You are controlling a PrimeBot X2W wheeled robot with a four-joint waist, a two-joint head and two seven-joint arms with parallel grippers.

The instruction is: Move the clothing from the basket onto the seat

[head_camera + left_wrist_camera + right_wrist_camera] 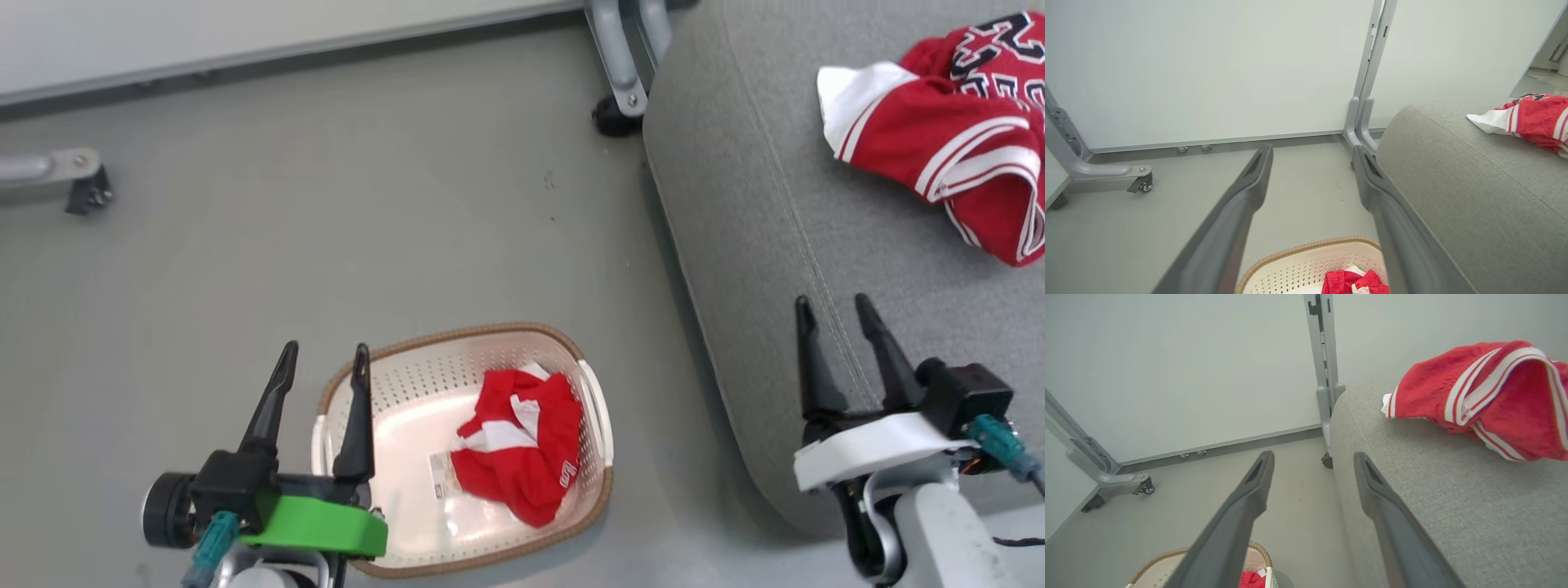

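A grey floor [326, 245] lies across the left of the frame; a white wall [245, 33] runs along the top; a grey metal leg [618, 73] with a black wheel [612, 118] stands top middle; another wheeled leg [49, 167] sits far left; tiny dark spots [549, 181] dot the floor.

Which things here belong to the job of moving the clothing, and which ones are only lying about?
For the job:
- red garment in the basket
- red garment on the seat
- basket
- seat
- left tool and right tool, both open and empty

Only lying about:
- grey wheeled frame leg
- second frame leg
- grey floor
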